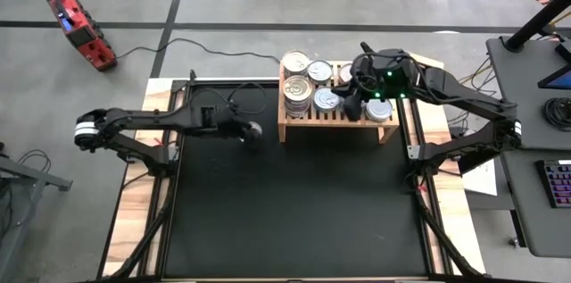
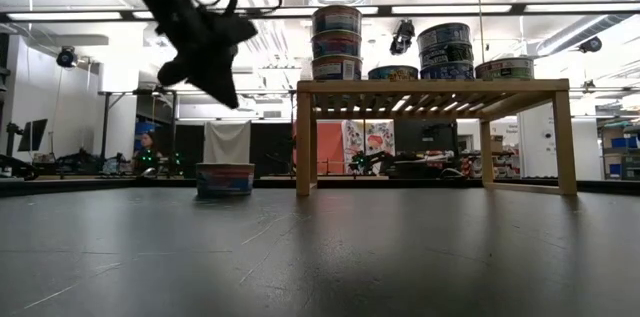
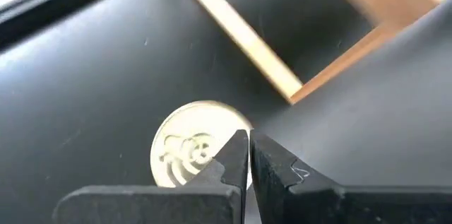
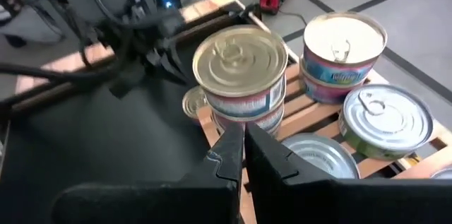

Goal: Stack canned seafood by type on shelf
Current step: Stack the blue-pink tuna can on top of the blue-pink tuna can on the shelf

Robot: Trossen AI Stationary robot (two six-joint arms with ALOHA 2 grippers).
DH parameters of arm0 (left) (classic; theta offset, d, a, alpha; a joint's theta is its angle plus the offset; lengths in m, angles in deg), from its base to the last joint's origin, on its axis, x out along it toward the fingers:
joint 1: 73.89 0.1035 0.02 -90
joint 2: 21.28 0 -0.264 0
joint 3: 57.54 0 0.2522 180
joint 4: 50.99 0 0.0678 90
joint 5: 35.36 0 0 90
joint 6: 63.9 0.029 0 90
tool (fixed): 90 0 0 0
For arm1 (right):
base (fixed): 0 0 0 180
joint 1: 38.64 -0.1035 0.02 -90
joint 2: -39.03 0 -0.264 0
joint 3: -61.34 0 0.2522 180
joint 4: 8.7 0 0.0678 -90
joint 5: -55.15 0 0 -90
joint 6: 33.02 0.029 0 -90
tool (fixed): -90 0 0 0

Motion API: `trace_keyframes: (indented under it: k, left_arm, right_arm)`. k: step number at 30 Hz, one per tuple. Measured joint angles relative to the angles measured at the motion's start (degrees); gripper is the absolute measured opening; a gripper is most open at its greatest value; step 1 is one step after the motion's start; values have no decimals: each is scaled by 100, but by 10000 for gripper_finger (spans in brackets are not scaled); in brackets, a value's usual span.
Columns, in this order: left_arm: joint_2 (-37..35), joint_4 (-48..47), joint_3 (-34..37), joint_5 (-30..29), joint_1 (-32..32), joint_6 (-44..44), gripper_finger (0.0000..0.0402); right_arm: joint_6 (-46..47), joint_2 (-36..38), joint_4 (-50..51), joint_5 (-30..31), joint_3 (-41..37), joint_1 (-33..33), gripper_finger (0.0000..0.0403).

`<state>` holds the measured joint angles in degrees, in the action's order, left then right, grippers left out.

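Left gripper (image 1: 252, 133) hung over one loose can (image 2: 224, 178) on the black mat (image 1: 294, 203), just left of the shelf (image 1: 337, 126); fingers clenched on nothing. It would likely need to open first, or it would knock the can aside. Right gripper (image 1: 353, 104), also clenched and empty, hovered over the shelf's stacked cans (image 1: 298, 95) and could topple the tall stack. The loose can's label type stayed unclear.

- Cans (image 4: 240, 65): gold or silver lids, blue-and-pink side labels; one (image 4: 385, 121) has a green side.
- Shelf (image 1: 337, 122): pale wood, slatted.
- Mat (image 1: 294, 203): plain black.
- Arms (image 1: 161, 122): dark.
- Floor tool (image 1: 80, 29): red.
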<state>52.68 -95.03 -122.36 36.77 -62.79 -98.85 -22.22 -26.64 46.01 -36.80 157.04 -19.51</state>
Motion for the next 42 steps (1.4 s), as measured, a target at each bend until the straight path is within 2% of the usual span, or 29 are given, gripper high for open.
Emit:
trace_keyframes:
  k: [7,13,18,20,24,26,29,35,42]
  left_arm:
    - [-2,525,651,598,141,177,0]
    - [27,824,1060,614,156,189,0]
    - [47,1519,1226,663,316,501,0]
    - [47,1848,1277,937,420,646,0]
    - [47,2384,1474,1863,651,1012,0]
    - [47,2363,1576,2025,740,1048,0]
    - [51,2205,1739,1825,821,1044,0]
    - [60,2212,1960,1704,823,1094,0]
    - [51,1954,1973,2324,777,1121,0]
  right_arm:
    - [336,-3,-143,43,181,0,9]
    - [973,-11,111,42,120,-44,9]
    - [1720,-11,510,37,116,-212,9]
    - [2018,-11,705,11,116,-289,9]
    - [2358,-11,1151,-6,113,-508,9]
    - [2437,-11,1341,-2,113,-627,9]
    - [2585,-11,1491,73,113,-752,9]
    - [2929,-41,1495,809,113,-1045,9]
    - [3571,-87,1803,617,109,-1361,9]
